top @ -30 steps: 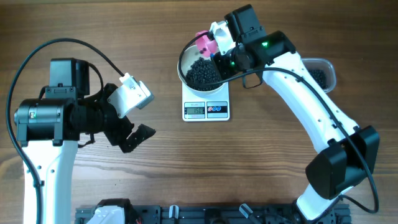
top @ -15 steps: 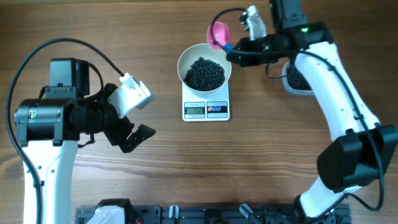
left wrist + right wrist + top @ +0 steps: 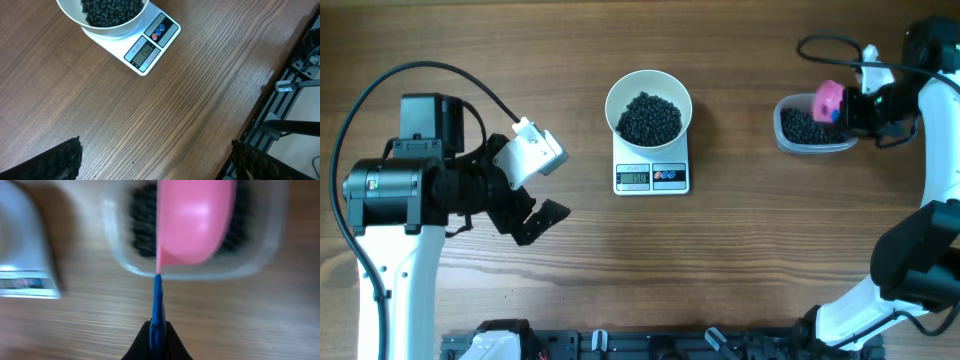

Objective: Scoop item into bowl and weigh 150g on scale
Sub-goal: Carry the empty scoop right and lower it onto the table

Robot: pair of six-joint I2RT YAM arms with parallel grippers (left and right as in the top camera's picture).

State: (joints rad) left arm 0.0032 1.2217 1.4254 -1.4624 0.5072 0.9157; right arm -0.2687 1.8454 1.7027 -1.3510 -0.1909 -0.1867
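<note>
- Beans (image 3: 650,118) sit heaped in the bowl (image 3: 612,100), and the bowl sits square on the scale (image 3: 651,176), covering its back half with the display (image 3: 146,50) showing in front
- Well off to the right of the scale, the right hand (image 3: 157,335) is clenched on the blue handle (image 3: 157,300) of the pink scoop (image 3: 828,100), which hangs over the clear tub (image 3: 815,148) of spare beans
- Left of the scale and well apart from it, the left hand (image 3: 545,183) hovers released, jaws wide, nothing in it
- Big risk now looks like overshoot: the digits are too small to call for certain, and one more full scoop could push the bowl past target
- The wrist view is blurred, so the scoop seems to be moving fast; a quick dip could flick beans over the tub wall or nudge the light tub along
- I can't tell if the scoop carries anything; a tilt on the way back toward the scale would scatter beans on the worktop (image 3: 740,260)
- A low pass could clip the bowl rim and shove it off the scale
- Room is generous: bare worktop between scale and tub, in front of the scale, and to its left
- Tight spots: the tub lies far right of the scale near the frame edge, and a black rail (image 3: 650,345) runs along the worktop edge well in front of it
</note>
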